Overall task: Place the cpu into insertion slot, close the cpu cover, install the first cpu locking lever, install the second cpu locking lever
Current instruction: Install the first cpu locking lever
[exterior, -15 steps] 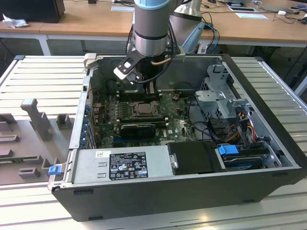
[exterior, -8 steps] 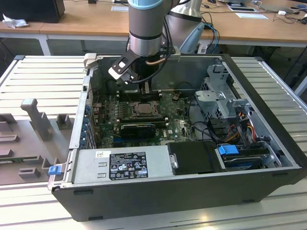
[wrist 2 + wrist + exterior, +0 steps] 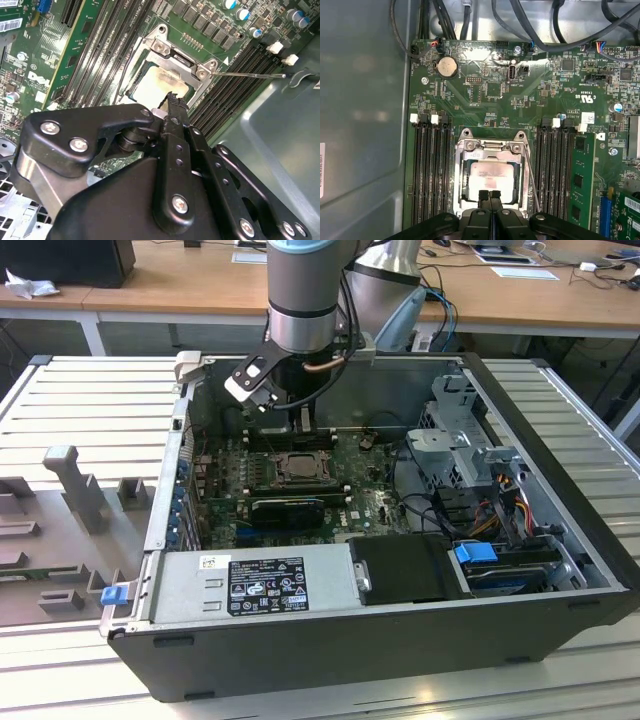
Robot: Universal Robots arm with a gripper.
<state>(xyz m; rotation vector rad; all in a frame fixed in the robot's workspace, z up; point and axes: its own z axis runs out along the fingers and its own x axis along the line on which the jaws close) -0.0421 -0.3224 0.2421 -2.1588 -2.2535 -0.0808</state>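
Observation:
The cpu (image 3: 490,172) lies in the insertion slot (image 3: 297,466), its dull grey top showing through the window of the cpu cover (image 3: 459,170). The silvery cover is folded down flat over it, also seen in the second wrist view as cover (image 3: 177,59) and cpu (image 3: 152,86). My gripper (image 3: 490,194) hangs right over one edge of the socket, fingers pressed together with nothing between them; it appears too at gripper (image 3: 172,98) and gripper (image 3: 303,423). One thin wire locking lever (image 3: 532,175) runs along the socket's side and sticks out over the memory slots as lever (image 3: 250,75).
Long black memory slots (image 3: 427,170) flank the socket, with a green memory module (image 3: 580,175) beside them. Cables (image 3: 530,25) hang across the board's far edge. The case holds a power supply (image 3: 255,585), a drive cage (image 3: 470,440) and a black finned card (image 3: 290,508). The grey case wall (image 3: 360,100) stands close.

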